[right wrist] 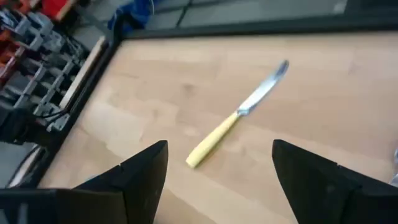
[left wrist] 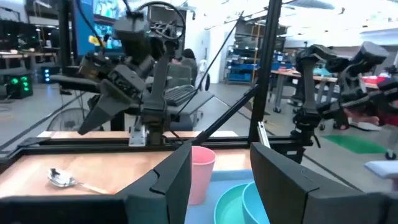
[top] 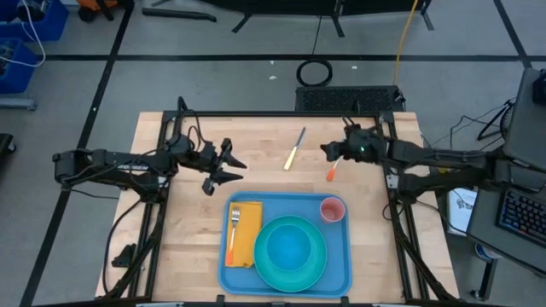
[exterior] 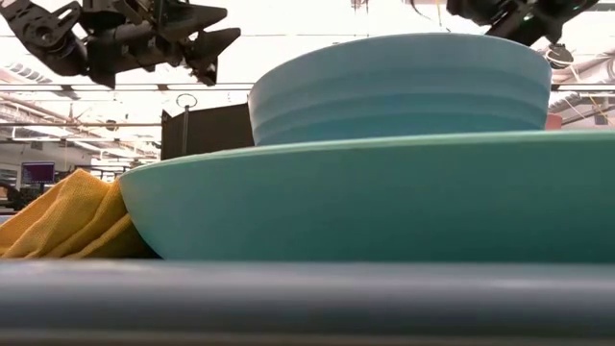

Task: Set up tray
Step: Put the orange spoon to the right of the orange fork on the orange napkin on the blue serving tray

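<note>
No legible text, label, brand, number or sign in any view

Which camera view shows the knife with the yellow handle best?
The right wrist view: the knife lies whole on the wood, between the open right hand fingers. The high view shows it small. The low and left wrist views do not show it.

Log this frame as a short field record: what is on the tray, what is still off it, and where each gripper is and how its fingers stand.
tray: blue, near edge of the wooden table
on tray: turquoise plate with bowl, pink cup, yellow napkin with orange fork on it
off tray: yellow-handled knife; orange-handled spoon
left gripper: open, empty, above bare table beyond the tray's left corner
right gripper: open, empty, above the table, knife lying just ahead of it
</note>
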